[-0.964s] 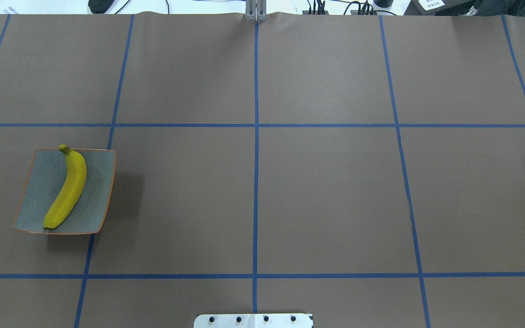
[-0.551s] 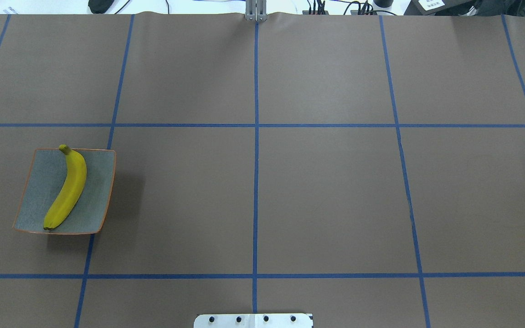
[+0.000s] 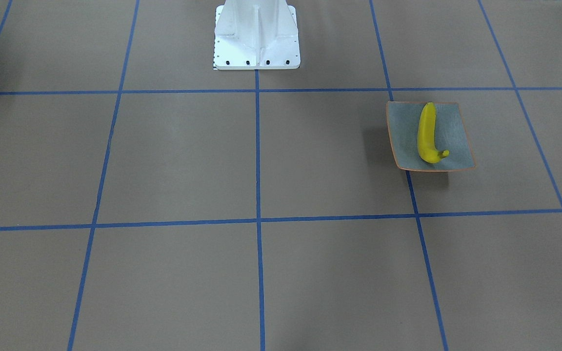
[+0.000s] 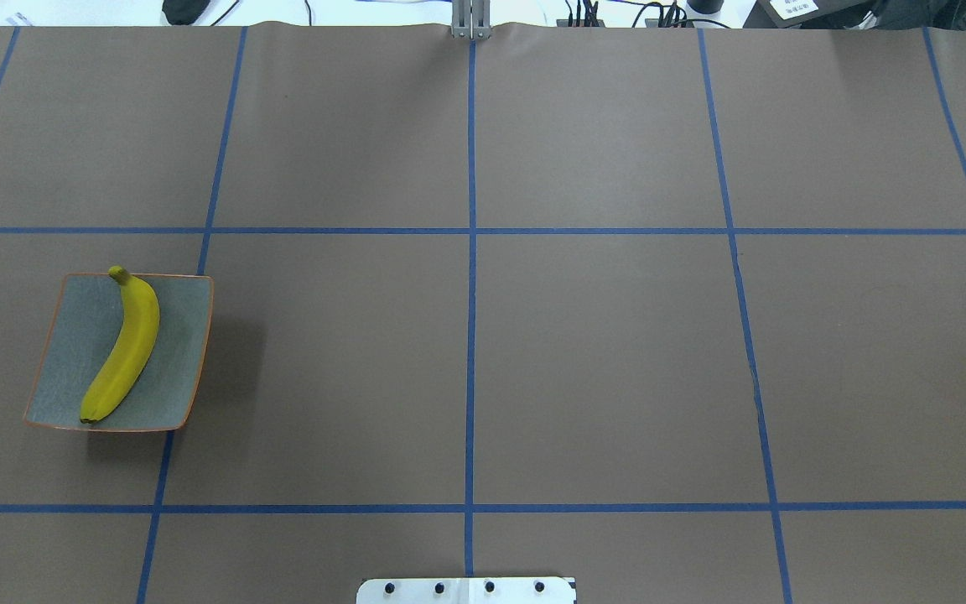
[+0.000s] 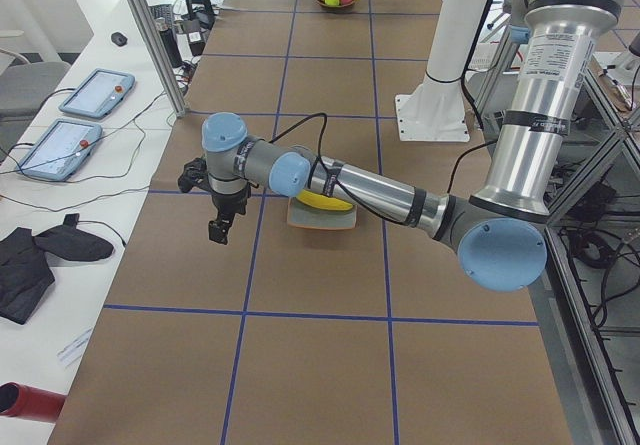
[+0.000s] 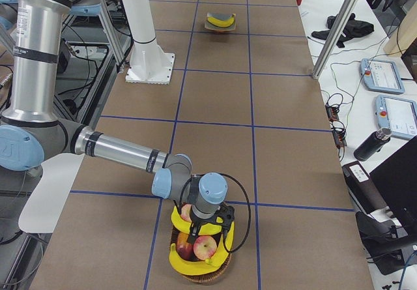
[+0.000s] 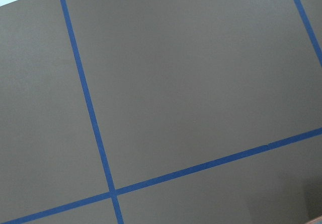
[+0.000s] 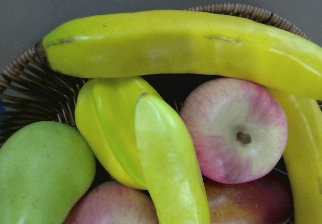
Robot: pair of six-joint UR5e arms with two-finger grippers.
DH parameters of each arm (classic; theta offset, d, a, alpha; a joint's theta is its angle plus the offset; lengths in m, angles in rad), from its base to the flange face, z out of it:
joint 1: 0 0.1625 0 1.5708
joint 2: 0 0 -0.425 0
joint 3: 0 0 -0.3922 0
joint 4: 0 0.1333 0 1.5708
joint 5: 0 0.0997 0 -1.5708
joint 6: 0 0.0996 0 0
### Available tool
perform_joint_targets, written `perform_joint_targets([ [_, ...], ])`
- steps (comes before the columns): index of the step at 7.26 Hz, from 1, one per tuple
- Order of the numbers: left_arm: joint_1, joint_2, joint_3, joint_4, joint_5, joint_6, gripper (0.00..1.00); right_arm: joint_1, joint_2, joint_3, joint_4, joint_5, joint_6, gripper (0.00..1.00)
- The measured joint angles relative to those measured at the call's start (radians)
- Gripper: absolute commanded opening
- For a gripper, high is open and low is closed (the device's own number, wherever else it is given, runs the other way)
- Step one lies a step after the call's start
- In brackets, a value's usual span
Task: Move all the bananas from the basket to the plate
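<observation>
— Brown table cover [image 4: 600,352], ruled with blue tape lines [image 4: 470,335], is entered first; the white robot base [image 3: 256,34] is taken as the reference mark. What is listed on the robot's left of that base?

— Item 1: plate [image 4: 183,335], square, grey-green, orange-rimmed, set well apart from the base and forward of it. Item 2: one banana [image 4: 127,352], laid across the plate from edge to edge, its stem turned away from the base.

— How is the left gripper [image 5: 220,230] entered?

— Farther from the base than the plate, apart from the plate, hung above the cover with fingers pointed down. It is shown in the left side view only, and those fingers are apart.

— And on the base's other side?

— Item 3: wicker basket [image 8: 30,98], well apart from the base, toward the robot's right. Held in it: further bananas [image 8: 176,48], at least two, one laid along the rim; apples [image 8: 234,131], red and cream; one green fruit [image 8: 40,173]; one ridged yellow fruit [image 8: 108,128]. The right gripper [image 6: 208,232] is recorded low over that fruit. It is seen in the right side view only, and its fingers are apart.
</observation>
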Motion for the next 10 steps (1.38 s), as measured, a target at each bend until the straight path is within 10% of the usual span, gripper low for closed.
perform_joint_targets([
  [10, 0.002, 0.005, -0.013, 0.000, 0.000, -0.002, 1.00, -0.002, 0.012, -0.064, 0.061, 0.006, 0.007, 0.68],
])
